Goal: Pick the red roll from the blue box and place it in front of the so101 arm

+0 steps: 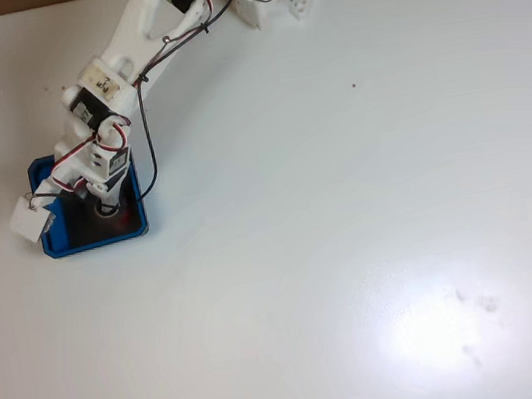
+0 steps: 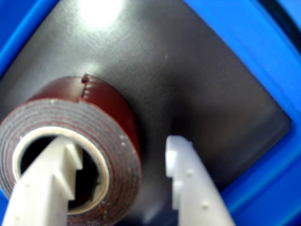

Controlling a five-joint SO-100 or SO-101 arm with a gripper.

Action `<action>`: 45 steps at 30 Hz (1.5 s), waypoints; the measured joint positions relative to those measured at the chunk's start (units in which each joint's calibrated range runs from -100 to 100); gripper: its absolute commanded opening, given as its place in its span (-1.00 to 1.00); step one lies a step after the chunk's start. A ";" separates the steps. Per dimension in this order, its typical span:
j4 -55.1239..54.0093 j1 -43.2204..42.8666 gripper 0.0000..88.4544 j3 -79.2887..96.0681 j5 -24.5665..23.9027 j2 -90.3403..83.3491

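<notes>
Lying flat on the black floor of the blue box [image 2: 235, 42], the red roll [image 2: 101, 136] sits toward 8 o'clock in the wrist view, with its hole facing up. It looks like a small, light and stiff ring of tape; its wound side should give some friction, and it is probably not fragile. The pincer [image 2: 117, 165] is spread: one white finger goes down into the grey-white core, the other stands outside the rim at about 3 o'clock of the roll, with a small gap to it, so the ring wall is between them. Closing on this wall seems a good hold, since it is rigid and will not collapse. In the fixed view the so101 arm [image 1: 106, 83] reaches over the box [image 1: 96, 242] at about 9 o'clock of the white bench [image 1: 347, 197], and it covers the roll nearly completely. The lower part of the roll and the finger bases are cut by the frame edge in the wrist view, so contact with the floor cannot be told.
</notes>
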 measured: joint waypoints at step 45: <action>39.90 -35.82 -0.99 -0.18 -0.25 -26.50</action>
